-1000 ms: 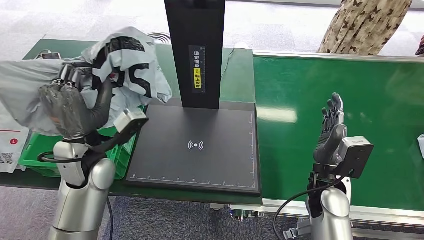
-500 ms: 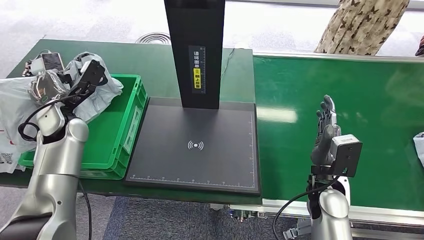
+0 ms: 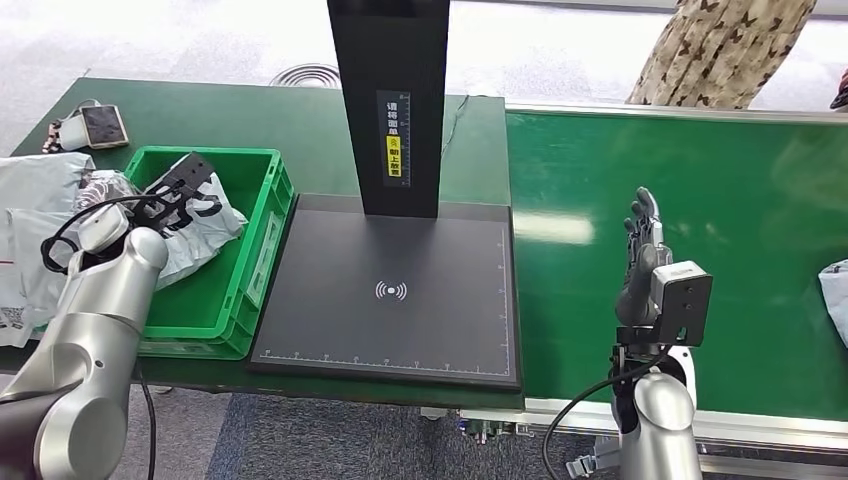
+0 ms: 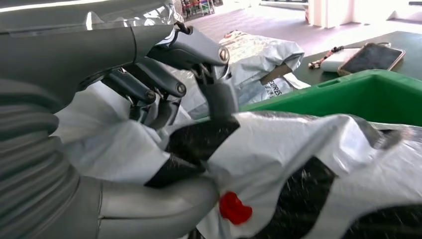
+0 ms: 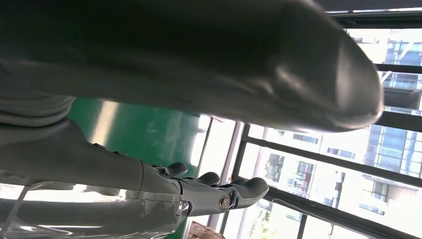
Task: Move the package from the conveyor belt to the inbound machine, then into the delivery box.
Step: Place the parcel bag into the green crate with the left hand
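One package (image 4: 308, 164) gripped by left hand (image 4: 164, 99) inside green box (image 3: 255, 245); right hand (image 3: 642, 250) spread, empty.

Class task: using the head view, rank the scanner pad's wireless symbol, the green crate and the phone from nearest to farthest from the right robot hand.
From the right robot hand:
1. Wireless symbol, mid-pad, to its left.
2. Green crate, beyond the pad's left edge.
3. Phone, far-left table corner.

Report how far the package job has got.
Done: the scan plate of the inbound machine lies bare, and the package is in the green delivery box. In hand: the left hand still grips the package. Left: letting go. The right hand hangs open over the conveyor belt, where another bag lies at the edge.
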Robot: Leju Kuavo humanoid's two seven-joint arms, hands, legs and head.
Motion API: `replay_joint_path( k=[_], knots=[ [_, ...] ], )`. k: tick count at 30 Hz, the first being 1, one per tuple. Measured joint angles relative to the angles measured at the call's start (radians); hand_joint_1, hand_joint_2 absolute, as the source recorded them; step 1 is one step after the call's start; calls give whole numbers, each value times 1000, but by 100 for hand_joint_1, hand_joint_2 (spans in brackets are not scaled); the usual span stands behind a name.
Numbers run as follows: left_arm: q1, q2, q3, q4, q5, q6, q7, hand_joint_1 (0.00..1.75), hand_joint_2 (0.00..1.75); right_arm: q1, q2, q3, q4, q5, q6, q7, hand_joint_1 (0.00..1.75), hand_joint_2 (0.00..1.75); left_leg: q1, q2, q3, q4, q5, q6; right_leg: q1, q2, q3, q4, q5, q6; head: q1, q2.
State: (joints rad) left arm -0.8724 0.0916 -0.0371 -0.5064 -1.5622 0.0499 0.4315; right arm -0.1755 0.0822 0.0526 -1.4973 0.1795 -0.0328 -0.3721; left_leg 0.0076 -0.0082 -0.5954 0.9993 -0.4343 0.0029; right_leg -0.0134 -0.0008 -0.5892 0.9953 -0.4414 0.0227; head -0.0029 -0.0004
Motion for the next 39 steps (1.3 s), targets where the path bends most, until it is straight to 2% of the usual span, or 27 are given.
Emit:
replay_joint_path(
  k=[14,19,23,26,28,30,32,35,39],
  knots=[
    [-28,9,17,60,-2,4,2,0,175,-14,7,1,6,4,0,6,0,0,0,0,0,0,0,0,0,0,0,0,0,0,0,0],
    [-28,9,30,62,2,61,-9,0,175,-13,7,1,6,7,0,7,0,0,0,0,0,0,0,0,0,0,0,0,0,0,0,0],
    [-27,9,51,61,3,128,-27,0,0,-13,7,1,6,11,0,12,0,0,0,0,0,0,0,0,0,0,0,0,0,0,0,0],
    [-26,8,69,54,19,207,-62,0,0,-14,7,1,6,12,0,13,0,0,0,0,0,0,0,0,0,0,0,0,0,0,0,0],
    [-15,1,91,29,102,310,-157,0,0,-12,7,1,4,12,-5,14,0,0,0,0,0,0,0,0,0,0,-1,0,0,0,0,0],
    [27,-22,120,-42,275,428,-330,0,0,-1,7,1,-2,12,-16,12,0,0,-1,0,0,0,0,0,-1,0,-1,0,0,0,0,0],
    [111,-57,135,-174,492,502,-511,0,0,16,7,1,-13,12,-22,6,0,0,-1,1,1,0,-1,0,-1,1,-1,-1,-1,0,0,0],
    [277,-115,107,-417,807,517,-708,0,0,38,5,0,-24,8,-20,-7,0,0,-1,1,0,0,-2,1,-2,2,-1,-1,-1,0,0,0],
    [452,-167,14,-663,973,520,-809,0,0,42,5,4,-25,9,-9,-13,0,0,-2,1,0,0,-4,2,-2,1,-1,-2,-2,1,0,0]
  ],
)
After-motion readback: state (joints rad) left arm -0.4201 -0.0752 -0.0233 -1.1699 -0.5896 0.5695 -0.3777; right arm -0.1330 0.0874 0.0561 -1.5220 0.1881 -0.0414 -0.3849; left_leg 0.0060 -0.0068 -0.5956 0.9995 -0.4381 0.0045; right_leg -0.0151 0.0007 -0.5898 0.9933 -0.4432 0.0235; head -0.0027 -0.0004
